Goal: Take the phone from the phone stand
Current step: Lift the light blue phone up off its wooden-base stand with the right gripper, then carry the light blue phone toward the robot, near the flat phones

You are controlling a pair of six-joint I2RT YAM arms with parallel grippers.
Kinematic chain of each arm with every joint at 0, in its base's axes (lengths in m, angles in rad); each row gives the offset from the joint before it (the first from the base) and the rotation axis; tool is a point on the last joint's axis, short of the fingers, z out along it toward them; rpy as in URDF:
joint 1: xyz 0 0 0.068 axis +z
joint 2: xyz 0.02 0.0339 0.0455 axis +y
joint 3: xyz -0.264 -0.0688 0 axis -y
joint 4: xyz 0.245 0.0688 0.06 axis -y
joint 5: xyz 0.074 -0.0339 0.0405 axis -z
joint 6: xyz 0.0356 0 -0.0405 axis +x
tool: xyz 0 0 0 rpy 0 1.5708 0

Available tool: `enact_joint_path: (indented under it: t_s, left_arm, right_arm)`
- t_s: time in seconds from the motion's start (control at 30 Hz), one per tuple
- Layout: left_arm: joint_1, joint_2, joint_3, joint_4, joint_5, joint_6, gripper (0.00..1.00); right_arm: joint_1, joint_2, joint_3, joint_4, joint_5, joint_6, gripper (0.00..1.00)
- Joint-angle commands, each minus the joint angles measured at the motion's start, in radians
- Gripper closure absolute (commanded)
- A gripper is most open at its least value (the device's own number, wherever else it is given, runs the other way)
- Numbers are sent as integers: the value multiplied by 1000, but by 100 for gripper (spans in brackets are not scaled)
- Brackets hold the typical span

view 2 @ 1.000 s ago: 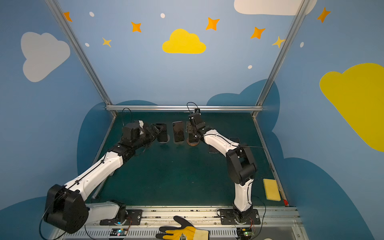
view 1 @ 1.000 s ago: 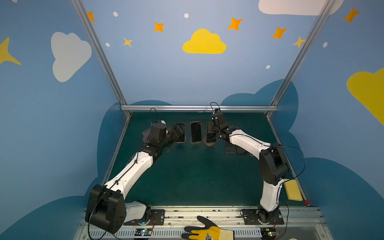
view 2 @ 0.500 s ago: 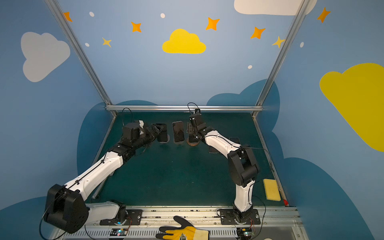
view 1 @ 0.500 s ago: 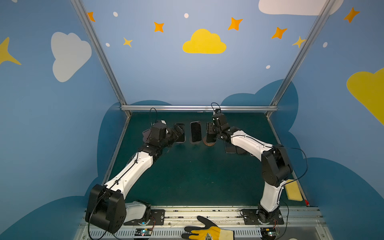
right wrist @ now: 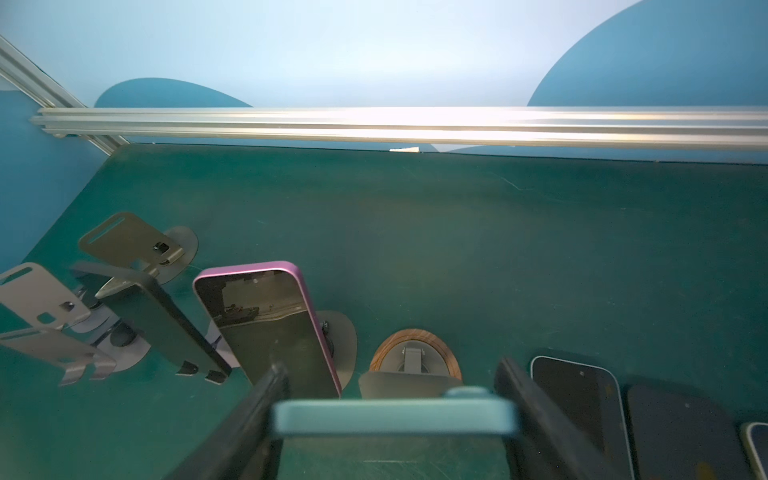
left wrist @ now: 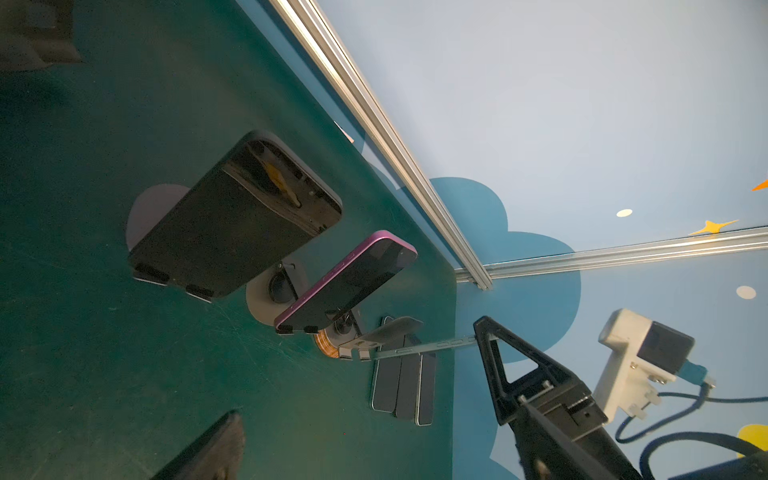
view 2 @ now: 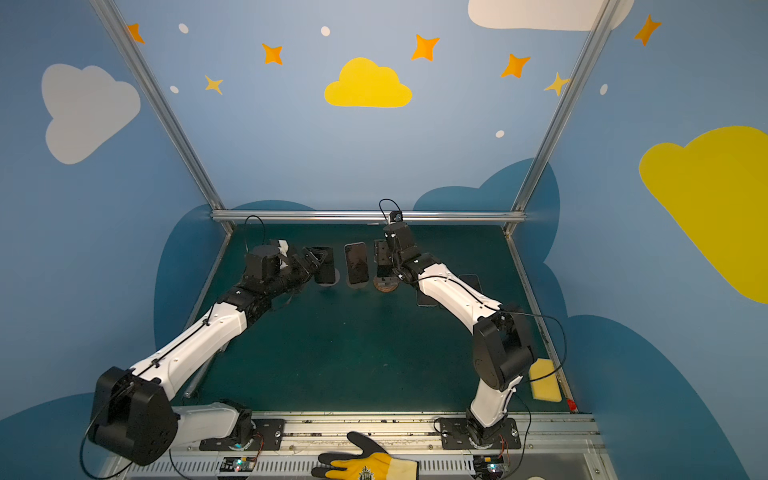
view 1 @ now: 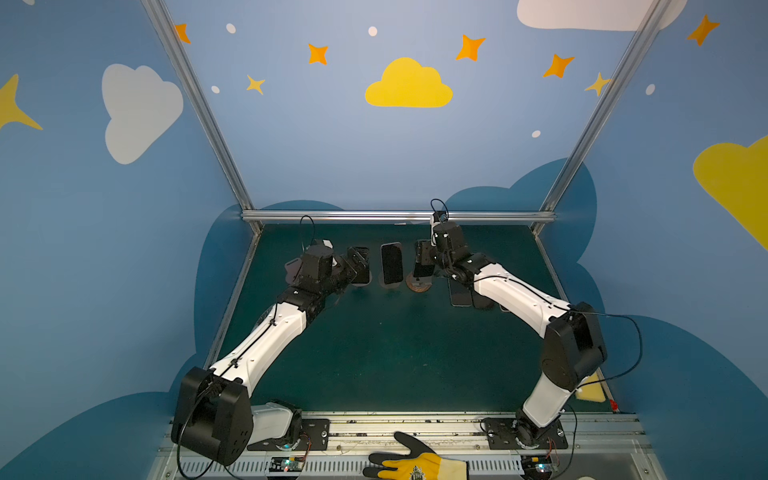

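Note:
A light-blue phone (right wrist: pixel 395 417) leans on the stand with the round wooden base (right wrist: pixel 415 345). My right gripper (right wrist: pixel 391 374) is shut on its two side edges near the top. In the left wrist view this phone (left wrist: pixel 424 347) shows edge-on, its lower end at the stand's lip and its upper part off the backplate. In both top views the right gripper (view 1: pixel 424 259) (view 2: pixel 381 257) sits at the right end of the row. My left gripper (view 1: pixel 356 257) is open beside a dark phone (view 1: pixel 360 272) at the left end, with nothing between its fingers (left wrist: pixel 208 449).
A purple-edged phone (right wrist: pixel 270 328) stands on the middle stand (view 1: pixel 391 263). Empty metal stands (right wrist: pixel 129 241) are behind the row on the left. Several phones (right wrist: pixel 577 395) lie flat just right of the wooden base. A yellow sponge (view 1: pixel 590 390) and a glove (view 1: pixel 415 465) lie near the front.
The right gripper's fingers have closed onto the light-blue phone. The right arm's elbow has shifted slightly. The left arm has not moved.

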Motion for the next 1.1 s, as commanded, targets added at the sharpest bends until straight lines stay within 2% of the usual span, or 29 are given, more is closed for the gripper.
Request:
enact_joint_path:
  t_s: [0.0, 0.43, 0.67, 0.83, 1.07]
  left_arm:
    - [-4, -3, 8, 15, 10, 6, 0]
    - [-66, -15, 14, -5, -22, 44, 0]
    - [-108, -38, 17, -11, -31, 58, 0]
    - [-127, -52, 19, -9, -23, 58, 0]
    - [-132, -59, 19, -6, -23, 64, 0]
  right_arm:
    - [5, -79, -41, 3, 19, -34, 36]
    - [-9, -303, -238, -63, 71, -85, 36]
    - [-12, -491, -403, -177, 129, -46, 38]
    - [-17, -613, -473, -324, 170, -37, 38]
    - [-39, -717, -527, -452, 146, -9, 38]
